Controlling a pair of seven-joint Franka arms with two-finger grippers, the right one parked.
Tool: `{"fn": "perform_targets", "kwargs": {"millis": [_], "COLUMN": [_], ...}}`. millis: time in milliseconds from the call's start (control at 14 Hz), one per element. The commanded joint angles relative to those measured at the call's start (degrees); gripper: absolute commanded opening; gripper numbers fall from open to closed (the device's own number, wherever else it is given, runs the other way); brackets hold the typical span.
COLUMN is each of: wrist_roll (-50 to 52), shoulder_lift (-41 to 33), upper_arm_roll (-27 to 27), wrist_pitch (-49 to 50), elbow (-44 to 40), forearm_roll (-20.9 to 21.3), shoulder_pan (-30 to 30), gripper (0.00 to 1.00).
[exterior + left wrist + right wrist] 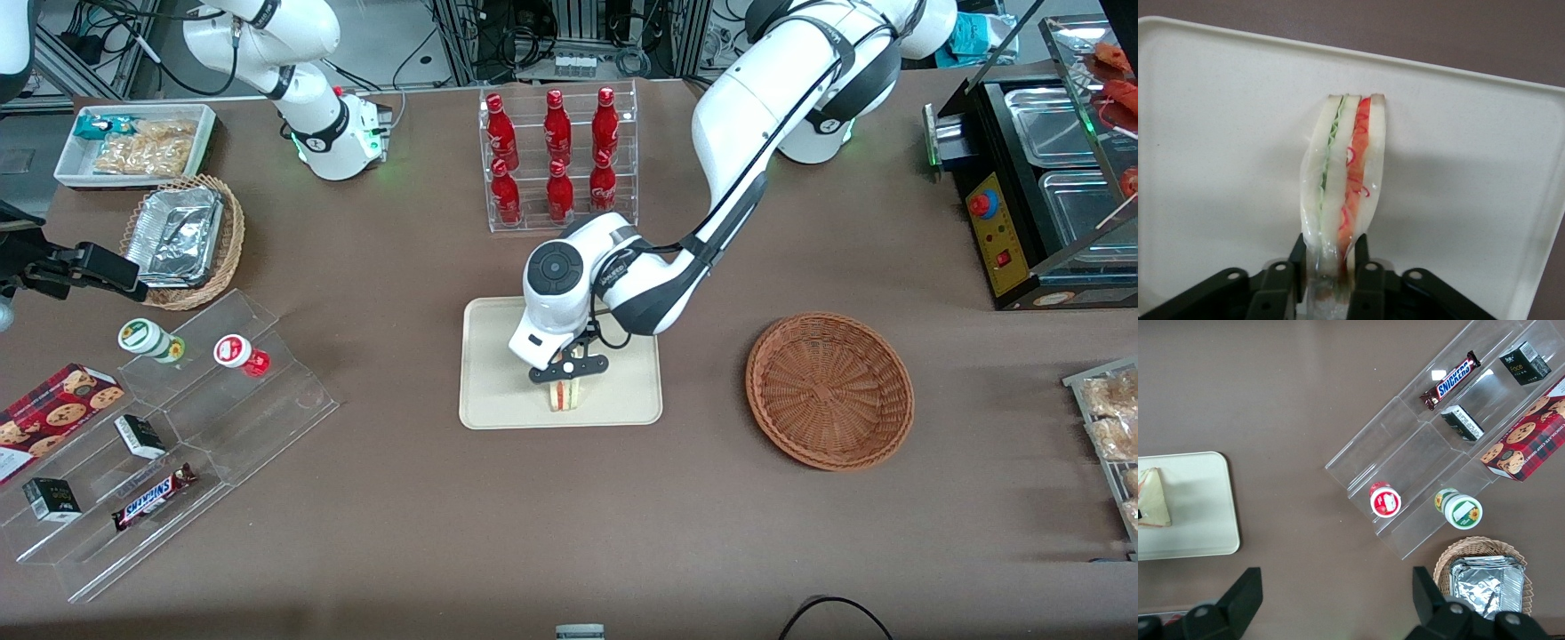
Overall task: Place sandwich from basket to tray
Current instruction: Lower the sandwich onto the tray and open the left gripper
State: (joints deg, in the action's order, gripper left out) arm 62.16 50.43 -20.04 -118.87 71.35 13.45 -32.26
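Observation:
The sandwich (564, 396) (1345, 173) (1153, 499), a white-bread wedge with green and red filling, stands on edge on the cream tray (498, 391) (1218, 133) (1205, 513), near the tray's front rim. My left gripper (567, 373) (1329, 257) comes down from above and is shut on the sandwich, one black finger pressed against each bread face. The reddish-brown wicker basket (829, 388) sits empty on the table beside the tray, toward the working arm's end.
A clear rack of red bottles (558, 156) stands farther from the camera than the tray. Toward the parked arm's end are a clear stepped stand of snacks (178, 427), a lighter basket with a foil container (187, 240) and a white bin (133, 142). A black appliance (1040, 178) stands at the working arm's end.

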Motion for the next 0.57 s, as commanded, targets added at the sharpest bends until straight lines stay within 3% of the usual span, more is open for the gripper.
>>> {"fn": "perform_targets", "kwargs": {"millis": [0, 214, 500], "wrist_roll": [1.1, 1.4, 2.0], "shoulder_lift": [0.5, -3.2, -9.9], "upper_arm_roll": [0.1, 0.1, 2.5], "wrist_pitch": [-0.3, 2.1, 13.9], "elbow": [-1.1, -1.1, -2.4], "forearm_roll": [1.1, 1.2, 0.9], "shoulder_pan": [-0.6, -0.3, 0.5], "gripper": [1.0, 1.0, 1.0]}}
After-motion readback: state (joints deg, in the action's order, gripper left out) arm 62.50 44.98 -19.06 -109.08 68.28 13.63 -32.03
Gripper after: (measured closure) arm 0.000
